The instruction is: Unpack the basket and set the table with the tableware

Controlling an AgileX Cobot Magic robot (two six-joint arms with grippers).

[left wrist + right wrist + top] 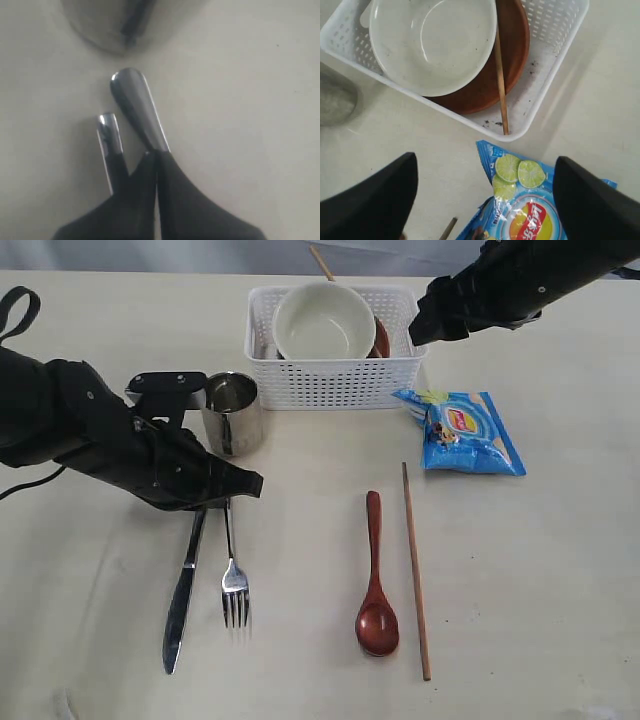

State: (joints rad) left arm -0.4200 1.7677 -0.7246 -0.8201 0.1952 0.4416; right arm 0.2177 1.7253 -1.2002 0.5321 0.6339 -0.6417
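Left gripper (156, 156) closed over the fork (135, 107), seemingly holding nothing; right gripper (485, 165) spread wide, empty

plate (514, 52) — mostly under bowl (432, 42)

Not much room to see tbh. The pale beige matte table (540, 600) with faint specks fills nearly the whole exterior view. At 12 o'clock, past its far edge, there's a thin grey strip (150, 252), can't tell if it's wall or curtain. Lighting's soft and even, shadows faint.
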